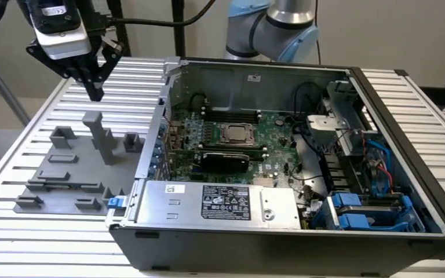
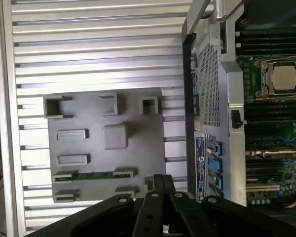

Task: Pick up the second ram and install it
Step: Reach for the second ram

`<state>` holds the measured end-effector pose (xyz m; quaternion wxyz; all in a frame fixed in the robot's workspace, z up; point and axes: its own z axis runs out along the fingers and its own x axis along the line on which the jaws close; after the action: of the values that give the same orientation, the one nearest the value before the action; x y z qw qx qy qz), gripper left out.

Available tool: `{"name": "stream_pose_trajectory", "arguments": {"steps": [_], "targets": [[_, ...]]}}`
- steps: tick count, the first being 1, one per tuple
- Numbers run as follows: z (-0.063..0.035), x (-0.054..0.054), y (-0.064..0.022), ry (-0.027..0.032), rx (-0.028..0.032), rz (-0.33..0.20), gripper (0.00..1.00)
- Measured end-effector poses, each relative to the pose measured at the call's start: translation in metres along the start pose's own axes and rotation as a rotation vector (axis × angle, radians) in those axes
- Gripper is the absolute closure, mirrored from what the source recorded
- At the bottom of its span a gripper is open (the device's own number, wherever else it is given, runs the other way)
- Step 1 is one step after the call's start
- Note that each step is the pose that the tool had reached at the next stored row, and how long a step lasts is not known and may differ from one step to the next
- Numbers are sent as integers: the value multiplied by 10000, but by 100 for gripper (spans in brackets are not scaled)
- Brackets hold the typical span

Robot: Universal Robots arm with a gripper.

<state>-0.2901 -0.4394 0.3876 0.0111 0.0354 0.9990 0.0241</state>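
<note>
The second ram [image 2: 96,174] is a thin green strip lying on edge between two small holders on the gray fixture plate [image 2: 138,143]. My gripper [image 1: 95,94] hangs high above the plate's far end at the exterior view's left, apart from everything. Its fingers [image 2: 162,180] are pressed together and shut, with nothing held. The ram lies just beside the fingertips in the wrist view. The open computer case holds the green motherboard [image 1: 273,130] with dark memory slots [image 2: 271,37] beside the processor [image 2: 285,76].
A tall gray post [image 1: 99,136] and several low blocks rise from the fixture plate [image 1: 76,176]. The case wall [image 1: 164,104] stands right next to the plate. A silver power supply [image 1: 215,200] fills the case's near end. Ribbed aluminium table [image 1: 21,237] surrounds everything.
</note>
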Motion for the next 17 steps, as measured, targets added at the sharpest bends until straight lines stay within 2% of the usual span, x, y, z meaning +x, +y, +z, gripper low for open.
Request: {"name": "stream_pose_trajectory", "arguments": {"steps": [8,17], "targets": [[61,362,-36,1,0,-1,100],[189,772,-82,0,0,-1,100]]}}
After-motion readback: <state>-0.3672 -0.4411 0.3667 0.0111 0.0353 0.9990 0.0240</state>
